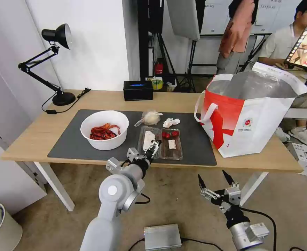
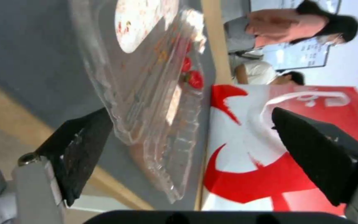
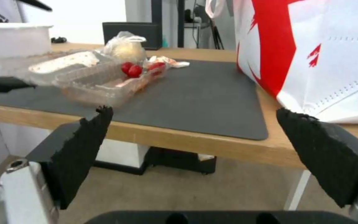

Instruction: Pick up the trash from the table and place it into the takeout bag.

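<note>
A long light-wood desk [image 1: 38, 134] on white legs is seen from above, with a large dark grey rectangular mat [image 1: 191, 146] laid on it. On the mat a clear hinged plastic tray with red bits [image 1: 160, 142] lies open near the front edge. Just left of it stands a white round bowl of red scraps [image 1: 105, 129]; behind it lie a knotted clear bag around a whitish lump [image 1: 149, 118] and a crumpled white tissue [image 1: 171, 122]. A large white-and-red takeout bag with silver foil lining [image 1: 249, 113] stands open at the right end of the desk, well apart from the tray.

The left hand [image 1: 153, 150] is reached over the front edge of the desk to the tray's near left corner. In the left wrist view its black fingers [image 2: 81, 149] are spread wide, one beside the tray's rim, the other well clear; nothing is gripped. The right hand [image 1: 214, 181] hangs below the desk's front edge, its fingers also spread and empty.

The step in hand is judged to be the grasp of the tray. The thin rim should be brought fully between the fingers before closing, since such flimsy plastic is likely to flex or slip. The tray would best be kept level when lifted, so that the loose red bits are not spilled.
</note>
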Robot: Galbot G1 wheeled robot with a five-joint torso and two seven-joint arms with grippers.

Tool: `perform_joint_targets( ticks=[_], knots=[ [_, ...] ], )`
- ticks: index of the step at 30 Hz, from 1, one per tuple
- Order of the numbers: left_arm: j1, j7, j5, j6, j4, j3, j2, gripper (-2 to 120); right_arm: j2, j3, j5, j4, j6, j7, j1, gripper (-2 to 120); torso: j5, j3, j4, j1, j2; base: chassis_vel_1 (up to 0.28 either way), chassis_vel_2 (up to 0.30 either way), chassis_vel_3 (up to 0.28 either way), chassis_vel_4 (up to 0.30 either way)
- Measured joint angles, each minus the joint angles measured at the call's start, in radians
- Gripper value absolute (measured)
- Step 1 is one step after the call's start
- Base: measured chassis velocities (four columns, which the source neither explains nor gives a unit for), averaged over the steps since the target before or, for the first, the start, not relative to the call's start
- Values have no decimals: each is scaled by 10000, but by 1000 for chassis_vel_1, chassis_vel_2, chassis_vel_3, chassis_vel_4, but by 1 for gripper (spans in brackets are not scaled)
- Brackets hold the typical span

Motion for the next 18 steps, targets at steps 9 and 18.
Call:
perform_joint_targets(
  ticks=[9,18],
  knots=[
    [37,147,-154,-122,-374,-153,169,100,6,-53,-15,-21,1,-4,20,100,0,0,0,0,0,0,0,0,0],
    [118,407,-151,-168,-568,-157,165,100,-5,-53,-16,-32,6,-4,23,100,0,0,0,0,1,0,0,0,0]
  ],
)
